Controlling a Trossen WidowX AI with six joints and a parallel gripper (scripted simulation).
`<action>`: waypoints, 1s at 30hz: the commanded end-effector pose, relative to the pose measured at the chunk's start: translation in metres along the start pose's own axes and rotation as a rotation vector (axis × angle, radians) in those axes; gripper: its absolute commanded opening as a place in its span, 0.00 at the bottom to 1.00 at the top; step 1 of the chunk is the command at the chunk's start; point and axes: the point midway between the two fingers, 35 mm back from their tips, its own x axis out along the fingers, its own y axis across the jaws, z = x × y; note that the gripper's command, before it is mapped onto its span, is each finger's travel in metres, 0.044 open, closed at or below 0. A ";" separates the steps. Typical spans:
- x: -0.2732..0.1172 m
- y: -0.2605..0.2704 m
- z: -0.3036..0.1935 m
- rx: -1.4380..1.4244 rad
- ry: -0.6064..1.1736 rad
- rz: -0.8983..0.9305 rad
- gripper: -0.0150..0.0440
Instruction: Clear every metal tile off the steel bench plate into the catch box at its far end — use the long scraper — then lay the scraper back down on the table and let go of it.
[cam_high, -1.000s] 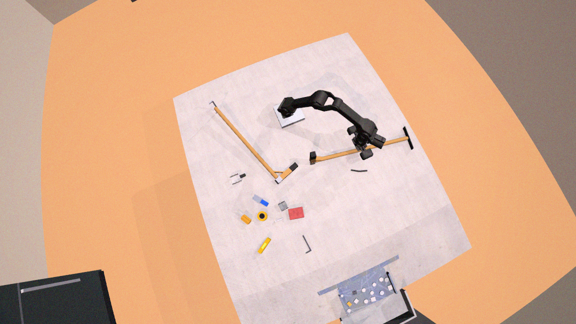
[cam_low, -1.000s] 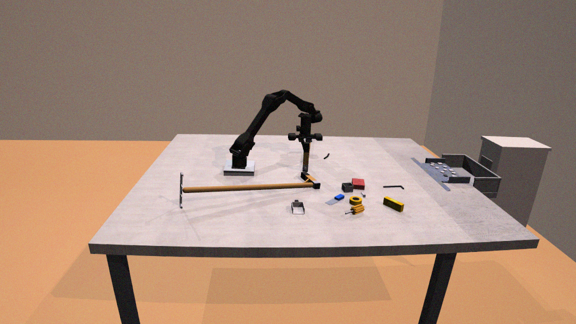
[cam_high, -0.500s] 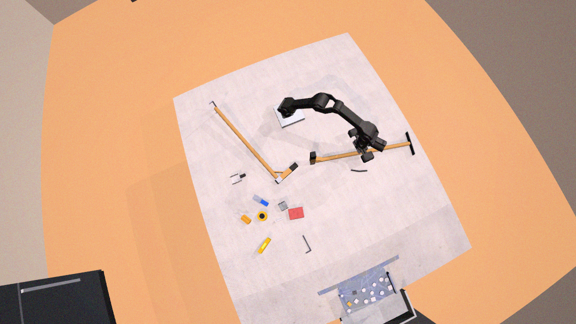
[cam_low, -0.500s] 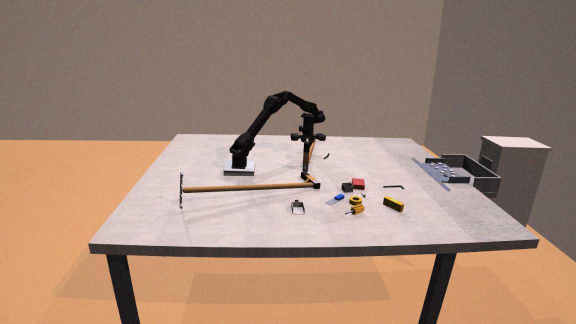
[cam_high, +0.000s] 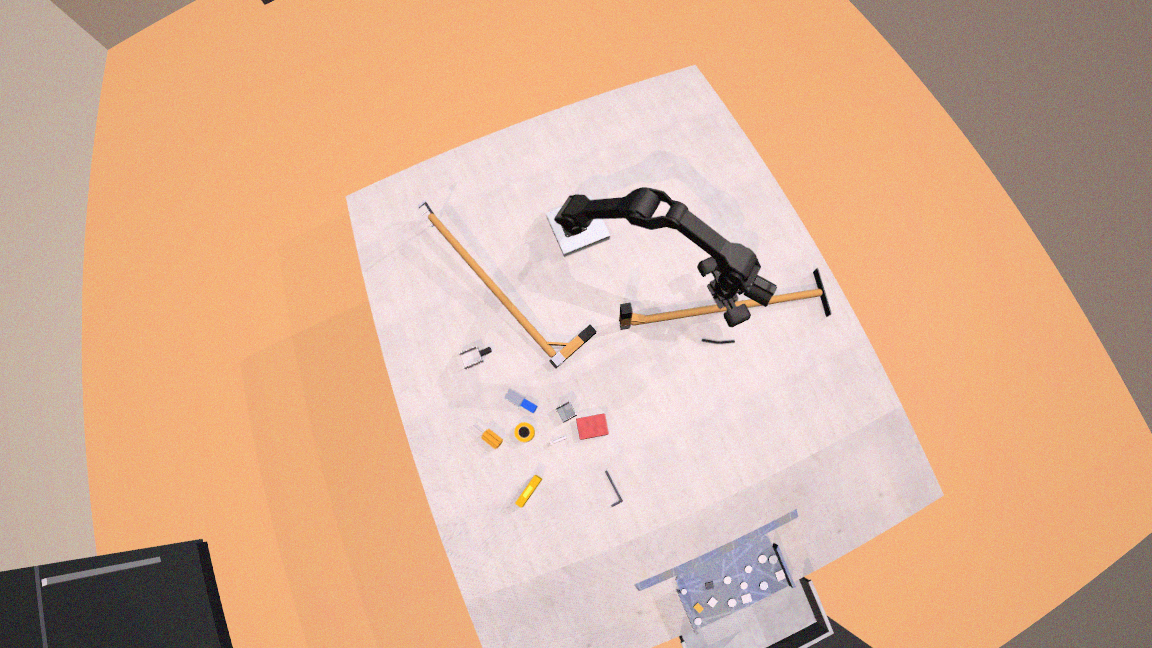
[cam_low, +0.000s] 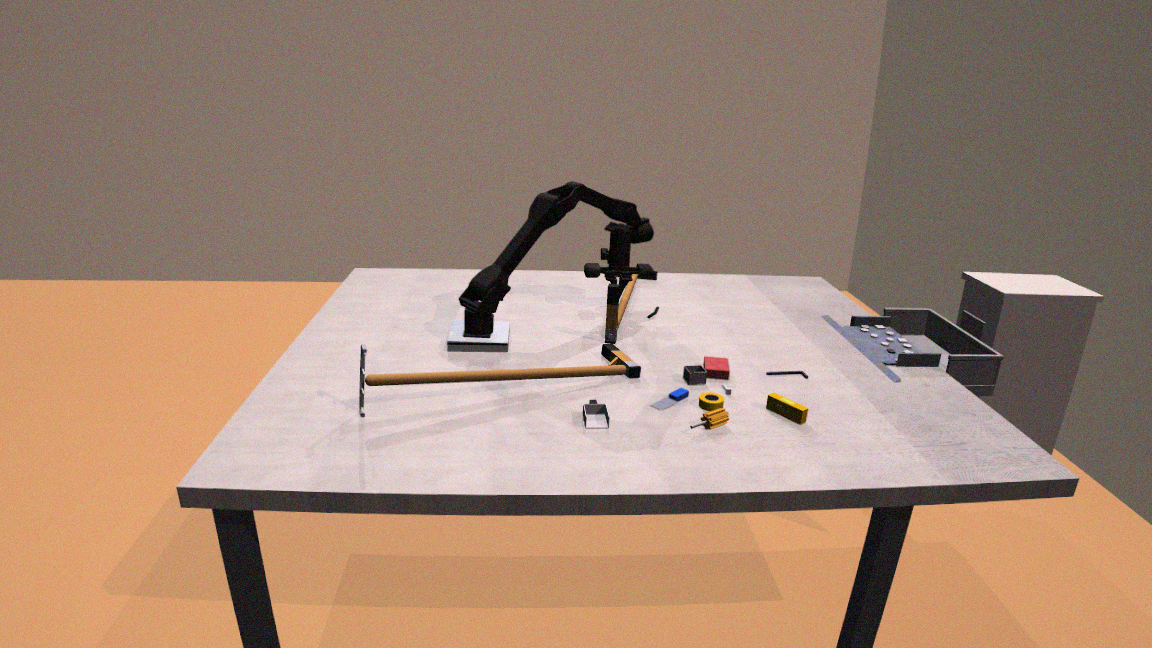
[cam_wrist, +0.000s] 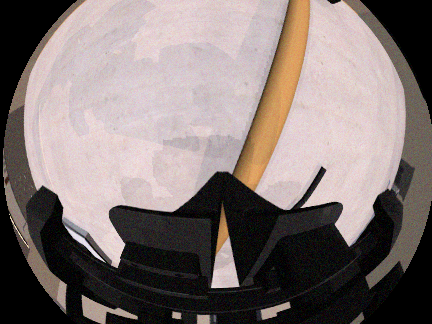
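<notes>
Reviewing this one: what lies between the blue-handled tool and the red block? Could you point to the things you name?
Between the blue-handled tool (cam_high: 528, 405) (cam_low: 679, 394) and the red block (cam_high: 592, 426) (cam_low: 716, 368) lies a small grey box (cam_high: 566, 411) (cam_low: 694, 375), closer to the block. The top view shows it.

My matte-black arm (cam_high: 699, 228) (cam_low: 517, 249) has chunky rounded joints, slim links and an open slot between two link sections; my gripper (cam_high: 729, 299) (cam_low: 617, 282) (cam_wrist: 222, 177) has dark, tapered fingers.
</notes>
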 end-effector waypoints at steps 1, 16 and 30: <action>-0.012 -0.002 0.002 0.003 -0.004 -0.006 0.25; -0.058 -0.003 0.002 0.002 -0.004 -0.006 0.25; -0.089 0.002 0.000 0.008 -0.003 -0.005 0.25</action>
